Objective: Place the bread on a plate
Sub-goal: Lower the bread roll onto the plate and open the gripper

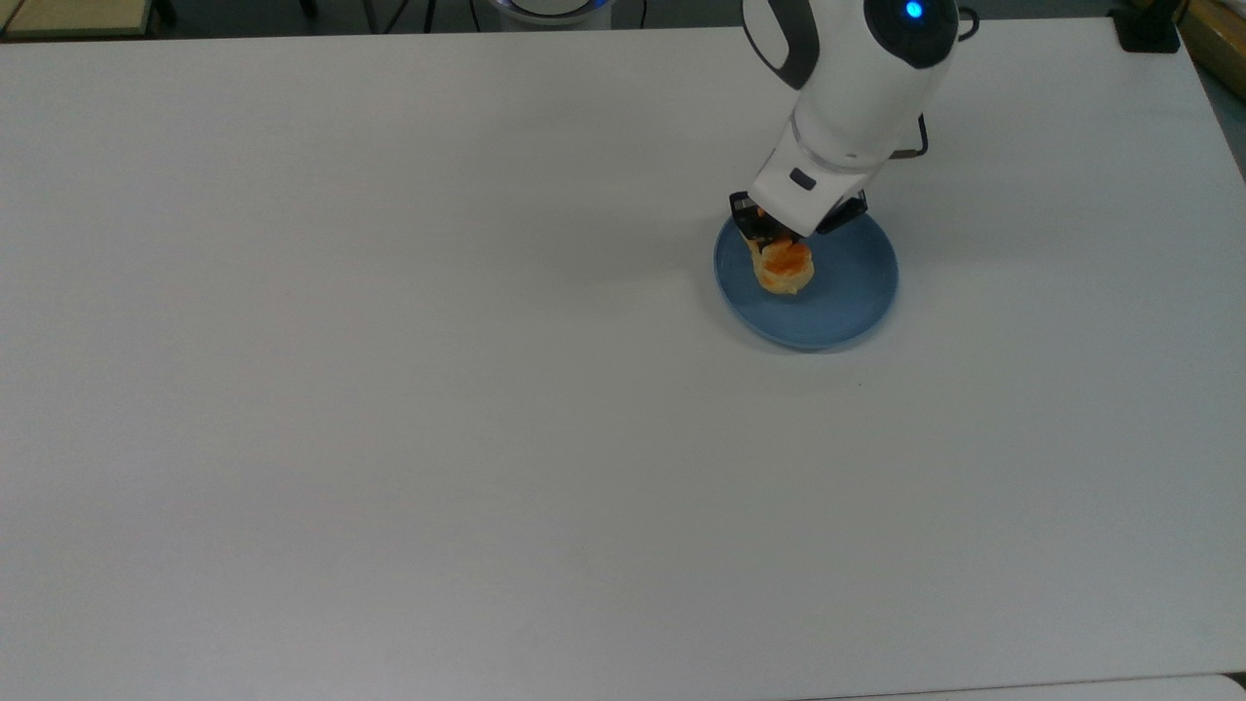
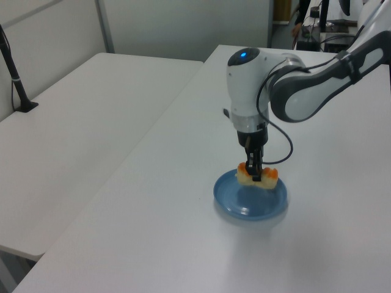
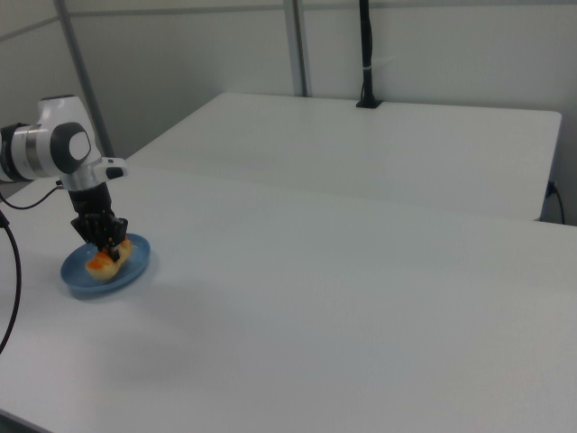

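Top view, gripper: I'm watching the gripper hanging over the plate, fingers clamped on the bread, wrist tilted toward the top view's right.
Top view, bread: it's held within the rim's outline, toward the top view's left half of the plate; from here I can't tell whether it's touching the blue surface.
Top view, table: the table is lying bare around the plate.
Left view, gripper: the gripper is pinching the bread across its narrow middle, between the orange lumps, with both ends poking out either side.
Left view, bread: it's hovering at or just above the plate, over the far half, lying about level.
Left view, handling: I'm judging it light and soft, likely a squashy bun; the glossy lumps look slippery, so the pale flanks at the waist are the place to hold.
Right view, gripper: the gripper is closed on the bread, pointing straight down.
Right view, bread: it's held just above the plate, near the centre.
Right view, release: I'm thinking a gentle opening is all it needs; being soft, it may cling briefly to a finger.
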You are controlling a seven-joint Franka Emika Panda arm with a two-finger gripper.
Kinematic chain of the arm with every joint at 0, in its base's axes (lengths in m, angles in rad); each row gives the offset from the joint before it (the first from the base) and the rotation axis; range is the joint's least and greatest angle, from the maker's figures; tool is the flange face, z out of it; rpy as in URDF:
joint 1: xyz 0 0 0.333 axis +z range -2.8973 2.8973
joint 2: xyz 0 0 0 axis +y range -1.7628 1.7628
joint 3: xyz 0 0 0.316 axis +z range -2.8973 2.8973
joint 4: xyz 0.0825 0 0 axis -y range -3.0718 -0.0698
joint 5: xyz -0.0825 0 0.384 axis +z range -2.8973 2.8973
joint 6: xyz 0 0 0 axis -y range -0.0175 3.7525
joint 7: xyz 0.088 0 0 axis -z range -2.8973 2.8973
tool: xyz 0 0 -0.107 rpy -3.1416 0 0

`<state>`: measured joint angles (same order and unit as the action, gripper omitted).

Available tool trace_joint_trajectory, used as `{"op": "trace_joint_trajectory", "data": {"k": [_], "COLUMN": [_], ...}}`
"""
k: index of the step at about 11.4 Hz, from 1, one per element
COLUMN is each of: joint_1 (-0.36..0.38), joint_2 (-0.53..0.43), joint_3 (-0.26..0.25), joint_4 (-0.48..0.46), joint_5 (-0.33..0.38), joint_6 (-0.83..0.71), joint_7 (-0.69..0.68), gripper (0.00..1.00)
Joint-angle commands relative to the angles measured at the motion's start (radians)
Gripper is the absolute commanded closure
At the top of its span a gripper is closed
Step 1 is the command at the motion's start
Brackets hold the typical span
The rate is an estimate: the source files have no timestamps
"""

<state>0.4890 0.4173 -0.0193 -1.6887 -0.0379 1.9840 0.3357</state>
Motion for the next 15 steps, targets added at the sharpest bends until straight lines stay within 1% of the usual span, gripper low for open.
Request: {"op": "trace_joint_trajectory", "data": {"k": [1, 3, 5, 6, 7, 8, 13, 15], "joint_1": [0.02, 0.019, 0.02, 0.019, 0.019, 0.019, 0.02, 0.016], "joint_2": [0.043, 0.043, 0.043, 0.044, 0.058, 0.064, 0.054, 0.012], "joint_3": [-0.004, 0.016, 0.024, 0.033, 0.035, 0.035, 0.035, 0.035], "joint_4": [0.06, 0.06, 0.061, 0.061, 0.063, 0.07, 0.072, 0.066], "joint_5": [0.015, 0.013, 0.015, 0.015, 0.013, 0.012, -0.011, -0.023], "joint_6": [0.016, 0.024, 0.027, 0.027, 0.029, 0.054, 0.065, 0.056], "joint_7": [0.057, 0.074, 0.092, 0.107, 0.129, 0.155, 0.157, 0.154], "gripper": [0.76, 0.76, 0.75, 0.67, 0.22, 0.0, 0.0, 0.0]}}
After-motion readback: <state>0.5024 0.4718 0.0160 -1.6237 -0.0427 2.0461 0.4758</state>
